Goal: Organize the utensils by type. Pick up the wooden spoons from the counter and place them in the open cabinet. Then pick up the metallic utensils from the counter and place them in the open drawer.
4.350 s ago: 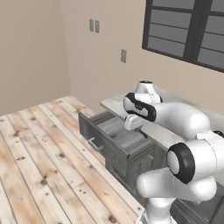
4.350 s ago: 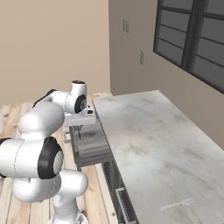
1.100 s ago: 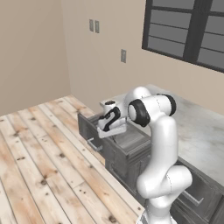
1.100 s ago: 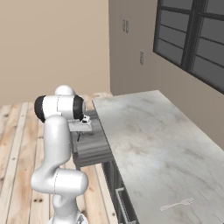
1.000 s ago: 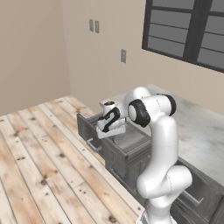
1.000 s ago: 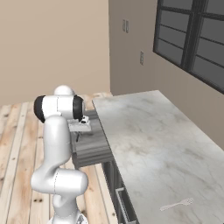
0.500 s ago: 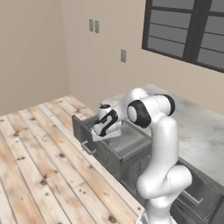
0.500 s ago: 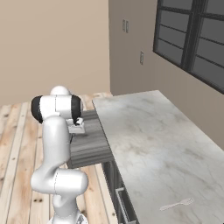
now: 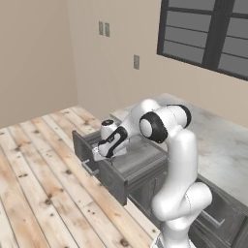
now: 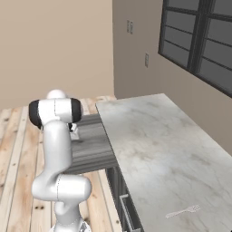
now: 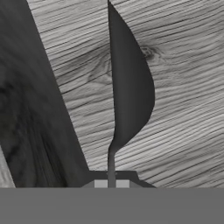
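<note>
**Dark spoon pinched by its handle, low over the drawer**

My gripper (image 11: pixel 111 183) sits at the bottom centre of the hand view, clenched on the thin handle of the dark grey metal spoon (image 11: pixel 129 94), whose round head rises up the middle of the frame over the grey wood-grain floor of the drawer (image 9: pixel 140 160). I judge the spoon light, stiff and slick, so a pinch on the narrow handle could let it swivel. Mid-left of the left base view, the hand hangs low inside the open drawer. The silver fork (image 10: pixel 182 211) lies on the counter (image 10: pixel 154 136), lower right of the right base view.
</note>
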